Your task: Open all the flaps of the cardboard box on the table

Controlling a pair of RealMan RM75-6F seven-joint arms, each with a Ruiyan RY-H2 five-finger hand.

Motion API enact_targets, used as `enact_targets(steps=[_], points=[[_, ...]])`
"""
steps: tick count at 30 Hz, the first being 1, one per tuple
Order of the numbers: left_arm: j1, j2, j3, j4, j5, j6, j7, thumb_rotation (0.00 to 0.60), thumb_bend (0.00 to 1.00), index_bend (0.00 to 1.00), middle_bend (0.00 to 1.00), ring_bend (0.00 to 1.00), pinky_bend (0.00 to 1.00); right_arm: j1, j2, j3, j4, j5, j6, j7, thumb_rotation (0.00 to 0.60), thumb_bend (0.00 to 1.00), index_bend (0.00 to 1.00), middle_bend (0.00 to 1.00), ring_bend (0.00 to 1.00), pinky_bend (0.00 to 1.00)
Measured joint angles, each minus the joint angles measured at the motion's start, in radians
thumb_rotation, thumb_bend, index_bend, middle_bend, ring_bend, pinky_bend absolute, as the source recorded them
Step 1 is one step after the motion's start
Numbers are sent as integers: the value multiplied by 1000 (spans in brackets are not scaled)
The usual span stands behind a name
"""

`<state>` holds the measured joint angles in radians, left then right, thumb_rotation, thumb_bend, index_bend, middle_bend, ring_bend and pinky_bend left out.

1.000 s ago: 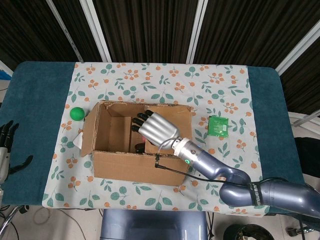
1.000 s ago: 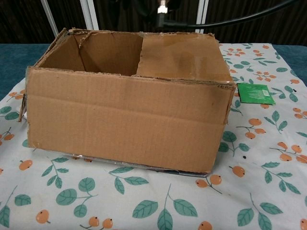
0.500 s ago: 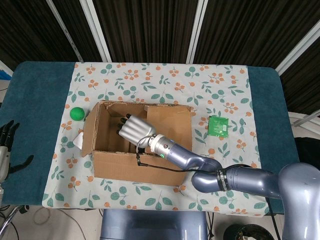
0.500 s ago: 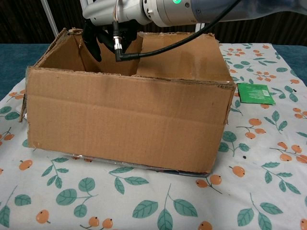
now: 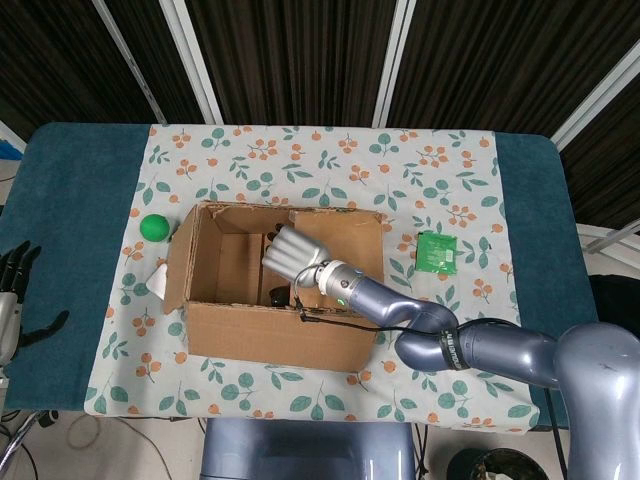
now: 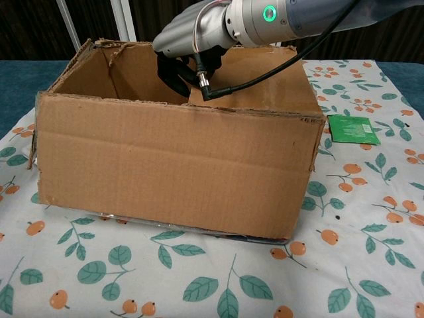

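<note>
Cardboard box (image 5: 270, 330) unmoved; right hand (image 5: 291, 251) shifted right toward folded-in flap (image 5: 340, 240), grip unclear.

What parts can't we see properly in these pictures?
- Right robot hand fingertips: the box wall hides them in the chest view, the hand's own back in the head view.
- Dark thing in the box: too small, half under the folded-in flap.
- Left robot hand: cut off by the head view's edge.
- Ball: hidden behind the box in the chest view.
</note>
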<state>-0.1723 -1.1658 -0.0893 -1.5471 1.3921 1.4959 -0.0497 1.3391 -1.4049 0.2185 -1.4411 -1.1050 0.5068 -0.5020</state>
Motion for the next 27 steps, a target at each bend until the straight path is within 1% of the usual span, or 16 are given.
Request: enact_targets(steps=[6, 10, 19, 27], points=[[3, -1, -4, 0, 8, -2, 0, 600, 189, 0, 0, 0, 0, 20, 35, -42, -18, -21, -11, -33, 600, 1000, 633, 511, 279, 283], [5, -1, -4, -1, 13, -5, 1, 600, 189, 0, 0, 0, 0, 32, 59, -61, -34, -52, -9, -52, 600, 1000, 642, 521, 281, 283], [8, 1, -9, -5, 17, -10, 1, 600, 189, 0, 0, 0, 0, 67, 134, -68, -83, -88, -15, -71, 600, 1000, 644, 524, 282, 283], [11, 2, -10, -10, 21, -14, 2, 600, 189, 0, 0, 0, 0, 104, 221, -64, -139, -80, -30, -97, 600, 1000, 651, 530, 282, 284]])
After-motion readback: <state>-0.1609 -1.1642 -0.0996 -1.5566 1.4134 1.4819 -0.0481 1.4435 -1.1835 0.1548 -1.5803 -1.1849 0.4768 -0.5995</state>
